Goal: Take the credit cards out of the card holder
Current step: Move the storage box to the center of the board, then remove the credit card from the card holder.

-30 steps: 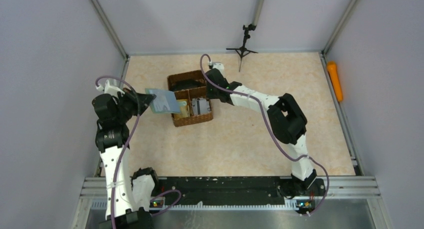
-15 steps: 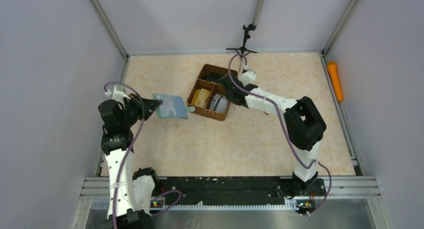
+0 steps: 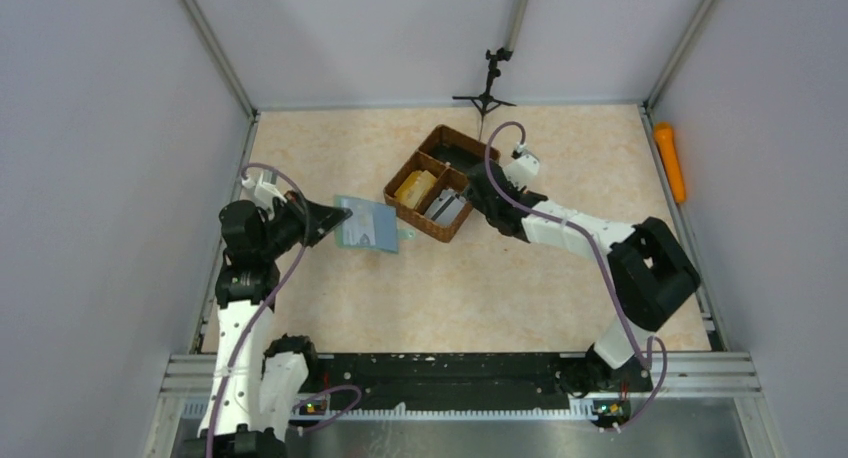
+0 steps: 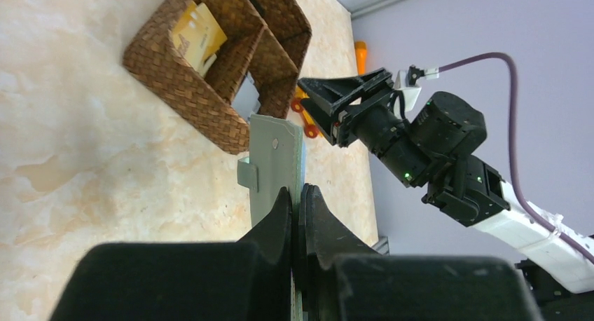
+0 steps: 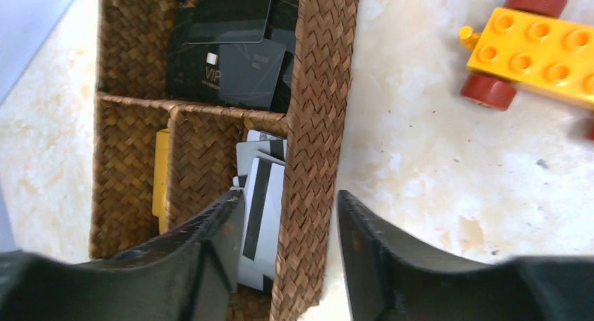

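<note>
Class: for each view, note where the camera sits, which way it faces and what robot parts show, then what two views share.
Top external: above and behind, looking down; left arm and right arm show.
Left wrist: on that wrist, looking along the left pincer, shut on the card holder.
Right wrist: on that wrist, looking down past the open right pincer.
Shared: all show the wicker tray.

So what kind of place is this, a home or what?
Probably a robot lab test cell: grey walls in metal framing enclose the table, the left arm and right arm are bolted to a rail, a tripod stands behind.
</note>
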`<state>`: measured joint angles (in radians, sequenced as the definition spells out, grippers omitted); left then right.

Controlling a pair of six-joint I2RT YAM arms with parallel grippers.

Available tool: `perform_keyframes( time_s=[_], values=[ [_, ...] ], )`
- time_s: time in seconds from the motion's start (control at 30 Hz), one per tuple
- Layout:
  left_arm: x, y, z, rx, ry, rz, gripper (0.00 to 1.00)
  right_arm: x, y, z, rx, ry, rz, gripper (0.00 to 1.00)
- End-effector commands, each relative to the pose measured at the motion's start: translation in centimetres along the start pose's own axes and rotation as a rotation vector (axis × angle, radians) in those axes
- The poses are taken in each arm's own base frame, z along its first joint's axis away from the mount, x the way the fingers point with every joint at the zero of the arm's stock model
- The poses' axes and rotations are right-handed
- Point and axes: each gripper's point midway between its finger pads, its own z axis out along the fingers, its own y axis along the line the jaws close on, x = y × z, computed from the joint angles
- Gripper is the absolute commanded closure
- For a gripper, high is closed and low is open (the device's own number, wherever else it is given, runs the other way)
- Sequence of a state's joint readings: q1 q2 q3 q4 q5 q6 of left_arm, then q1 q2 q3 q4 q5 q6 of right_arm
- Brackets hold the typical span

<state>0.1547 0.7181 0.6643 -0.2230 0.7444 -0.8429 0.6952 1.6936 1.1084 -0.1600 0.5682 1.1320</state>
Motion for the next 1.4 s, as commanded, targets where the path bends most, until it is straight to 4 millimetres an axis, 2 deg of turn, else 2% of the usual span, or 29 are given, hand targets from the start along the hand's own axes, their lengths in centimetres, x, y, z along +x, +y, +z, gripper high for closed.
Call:
perform_keyframes(
  time_s=[0.0,0.13,0.23,0.33,0.57,0.7,0.83,0.97,1.13,1.2,1.37],
  values=[
    [0.6,-2.5,0.9,0.100,0.033,0.092,1.00,-4.9,1.6,-3.6,-0.148,-0.128,-0.080,0.41],
    [2.0,-4.5,1.8,0.159,0.074,0.133,1.00,-6.8,1.2,-6.3,-0.220,-0.184,-0.192,0.29],
    [2.7,-5.5,2.1,0.186,0.077,0.156,1.00,-7.2,1.1,-8.2,-0.294,-0.188,-0.284,0.24],
    [3.5,-6.6,2.5,0.242,0.103,0.168,1.00,-6.3,1.4,-10.2,-0.422,-0.152,-0.386,0.23],
    [6.7,-8.7,4.6,0.365,0.198,0.132,1.00,-3.5,-0.2,-13.3,-0.595,-0.056,-0.500,0.23],
    [9.7,-10.1,5.8,0.419,0.249,0.125,1.00,-1.9,-1.2,-15.1,-0.674,0.006,-0.526,0.19],
    [12.5,-11.2,6.6,0.464,0.297,0.114,1.00,-1.4,-2.3,-16.9,-0.736,0.019,-0.527,0.19],
    [15.2,-10.9,7.8,0.463,0.330,0.093,1.00,0.0,-3.0,-18.8,-0.828,0.070,-0.506,0.18],
    [18.7,-9.7,9.5,0.436,0.368,0.090,1.00,2.1,-4.6,-19.8,-0.879,0.146,-0.452,0.23],
    [20.2,-8.6,10.3,0.406,0.386,0.092,1.00,3.0,-5.4,-19.8,-0.874,0.188,-0.437,0.26],
    [23.1,-6.3,11.5,0.365,0.409,0.077,1.00,5.6,-7.8,-19.6,-0.827,0.318,-0.427,0.28]
  ],
)
